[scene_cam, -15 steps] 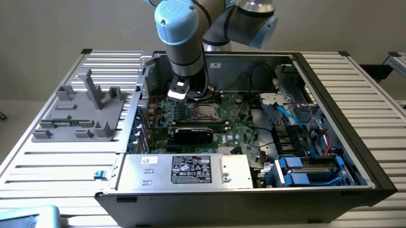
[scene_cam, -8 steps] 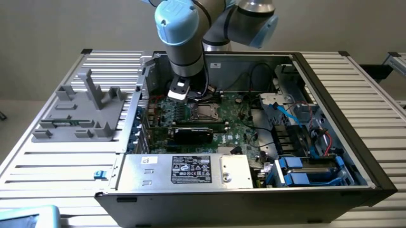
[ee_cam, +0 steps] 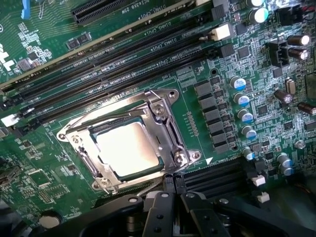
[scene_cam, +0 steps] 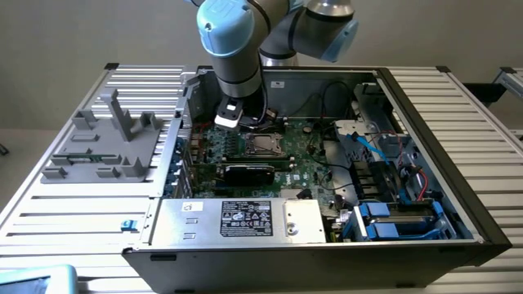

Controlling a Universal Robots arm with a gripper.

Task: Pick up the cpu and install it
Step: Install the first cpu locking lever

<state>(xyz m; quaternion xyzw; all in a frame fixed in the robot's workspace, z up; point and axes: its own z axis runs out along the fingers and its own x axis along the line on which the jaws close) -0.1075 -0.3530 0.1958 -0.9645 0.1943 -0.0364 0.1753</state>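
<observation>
The cpu (ee_cam: 129, 149) is a flat square chip with a pale shiny top, and it lies inside the metal-edged socket frame (ee_cam: 167, 129) on the green motherboard (ee_cam: 44, 44). In the exterior view the cpu (scene_cam: 266, 145) sits at the middle of the open computer case (scene_cam: 425, 128), just to the right of and below my arm's wrist (scene_cam: 229, 115). My gripper (ee_cam: 175, 183) is shut with its two black fingertips pressed together and nothing between them. It hovers just beside the socket's edge, apart from the chip.
Long black memory slots (ee_cam: 123, 54) run alongside the socket, and a row of capacitors (ee_cam: 242, 108) stands on its other side. A grey fixture with upright posts (scene_cam: 114, 131) sits outside the case on the exterior view's left. A power supply (scene_cam: 237, 217) and blue drive bays (scene_cam: 392, 223) fill the case's near side.
</observation>
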